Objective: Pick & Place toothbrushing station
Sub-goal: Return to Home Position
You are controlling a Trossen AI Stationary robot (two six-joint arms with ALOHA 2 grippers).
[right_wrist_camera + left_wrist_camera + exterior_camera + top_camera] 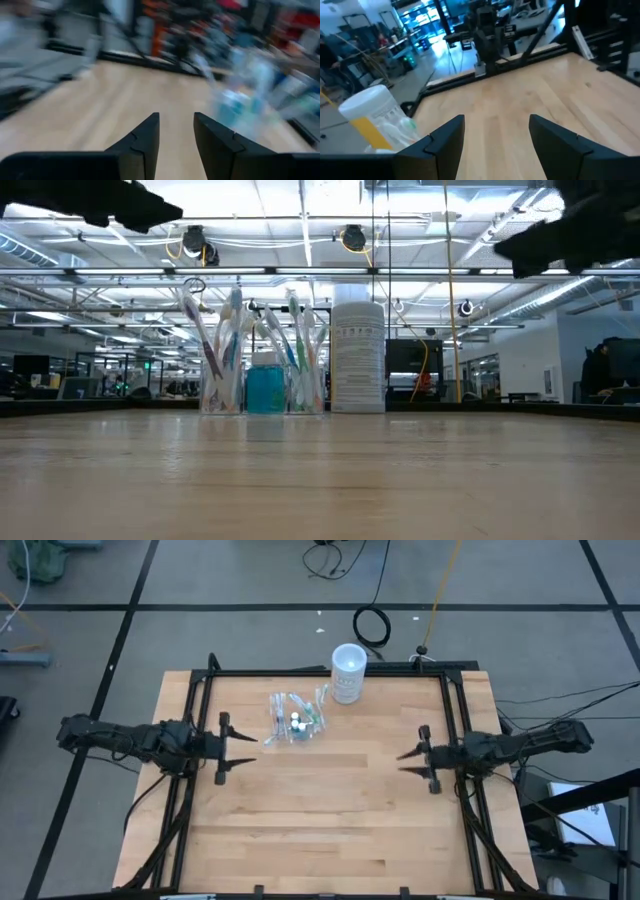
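Left end effector [246, 749] hovers at the bench's [330, 830] 9 o'clock, fingers spread wide, empty. Toothbrushing station [295, 718] (clear, toothbrushes [208, 350] standing in it) sits around 11 o'clock, with the white cup [347, 673] at its 1 o'clock. Right end effector [403, 762] is at 3 o'clock, gap narrower, empty.

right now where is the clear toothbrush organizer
In the high view the clear toothbrush organizer sits near the table's top edge, just left of the white cup.
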